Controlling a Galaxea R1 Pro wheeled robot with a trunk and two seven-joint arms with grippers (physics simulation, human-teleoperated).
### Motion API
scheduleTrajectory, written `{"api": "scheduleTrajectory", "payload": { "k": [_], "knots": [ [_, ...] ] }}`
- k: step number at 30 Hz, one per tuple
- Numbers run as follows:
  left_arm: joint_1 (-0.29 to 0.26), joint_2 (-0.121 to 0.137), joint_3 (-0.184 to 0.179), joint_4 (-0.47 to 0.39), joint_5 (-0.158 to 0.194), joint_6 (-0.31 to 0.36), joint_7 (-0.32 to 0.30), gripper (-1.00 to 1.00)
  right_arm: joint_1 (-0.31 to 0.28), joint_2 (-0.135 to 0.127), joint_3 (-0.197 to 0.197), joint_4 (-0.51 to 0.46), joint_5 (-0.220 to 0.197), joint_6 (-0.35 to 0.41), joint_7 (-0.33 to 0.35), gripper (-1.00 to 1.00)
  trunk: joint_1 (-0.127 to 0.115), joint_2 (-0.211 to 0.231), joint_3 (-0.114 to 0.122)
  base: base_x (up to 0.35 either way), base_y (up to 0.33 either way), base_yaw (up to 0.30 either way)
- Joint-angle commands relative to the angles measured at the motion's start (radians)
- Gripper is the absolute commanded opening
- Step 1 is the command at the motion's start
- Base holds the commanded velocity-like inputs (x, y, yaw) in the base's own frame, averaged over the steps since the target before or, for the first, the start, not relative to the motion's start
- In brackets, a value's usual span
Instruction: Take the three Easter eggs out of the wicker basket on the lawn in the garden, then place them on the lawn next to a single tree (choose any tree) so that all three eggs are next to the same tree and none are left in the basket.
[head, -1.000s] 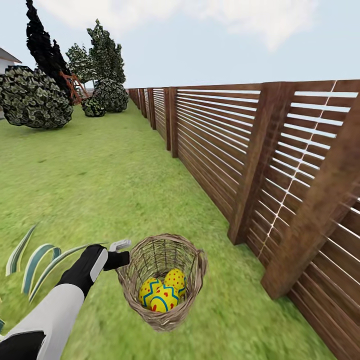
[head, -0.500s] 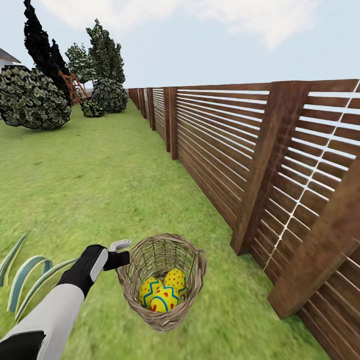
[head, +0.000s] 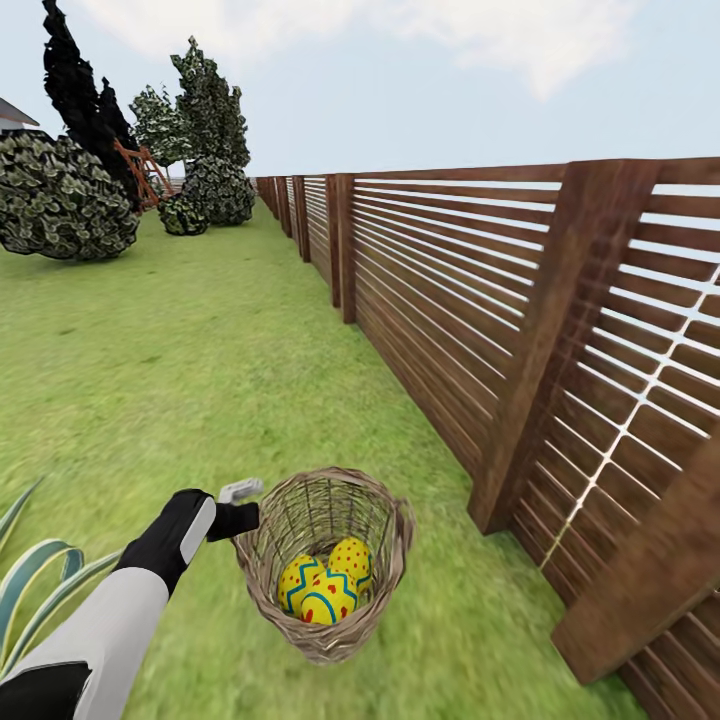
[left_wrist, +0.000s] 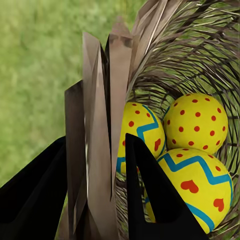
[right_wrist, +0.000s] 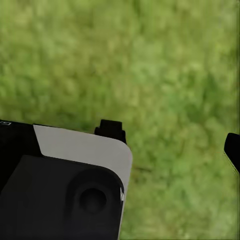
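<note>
- Three Easter eggs (head: 325, 583) all sit in the wicker basket (head: 322, 560), low in its bowl, touching each other; in the left wrist view one has red hearts (left_wrist: 197, 187), one red dots (left_wrist: 196, 122), one a blue zigzag (left_wrist: 140, 132).
- Basket is tilted, mouth facing the head cam, hanging at the end of the left arm above the lawn (head: 180, 370), not resting on it as far as I can tell.
- Left gripper (left_wrist: 95, 165) is clamped on the basket's left rim: one finger (left_wrist: 147, 195) inside the weave, just beside the zigzag egg, the other finger (left_wrist: 35, 190) outside, w/ the wall strip between them. Eggs themselves aren't gripped.
- Right gripper (right_wrist: 172, 142) hangs over bare grass, fingers spread wide, nothing between them.
- Step, my read: carrying basket + eggs towards a tree; no egg taken out yet, so the task is at an early stage.
- Brown slatted fence (head: 520, 330) runs along the right, close by. Trees (head: 210, 100) and round bushes (head: 62, 195) stand far off to the left, well apart from the basket.
- Next calls for: get near one pale-trunk tree, set basket down level, then free a hand to lift eggs 1 by 1.
- Risk: tilt + rim-only grip; a jolt could roll eggs out or slip the rim.
</note>
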Motion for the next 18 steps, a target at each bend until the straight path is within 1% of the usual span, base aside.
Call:
{"api": "scheduleTrajectory", "payload": {
  "k": [1,12,15,18],
  "knots": [
    [-0.001,0.000,0.004,-0.001,0.010,0.005,-0.003,-1.00,-0.001,0.000,-0.009,0.001,0.007,-0.003,0.003,1.00,0.001,-0.001,-0.001,0.324,0.000,0.000],
    [-0.001,0.000,0.004,-0.001,0.010,0.006,-0.003,-1.00,-0.001,0.002,-0.009,0.010,0.005,-0.004,0.003,1.00,0.001,-0.001,-0.001,0.325,0.000,0.000],
    [-0.001,0.000,0.004,-0.001,0.010,0.005,-0.003,-1.00,-0.001,-0.003,-0.009,0.010,0.007,-0.003,0.003,1.00,0.001,-0.001,-0.001,0.325,0.000,0.000],
    [-0.001,0.000,0.004,-0.001,0.010,0.005,-0.003,-1.00,-0.001,0.001,-0.009,0.010,0.007,-0.003,0.003,1.00,0.001,-0.001,-0.001,0.325,0.000,0.000]
  ]
}}
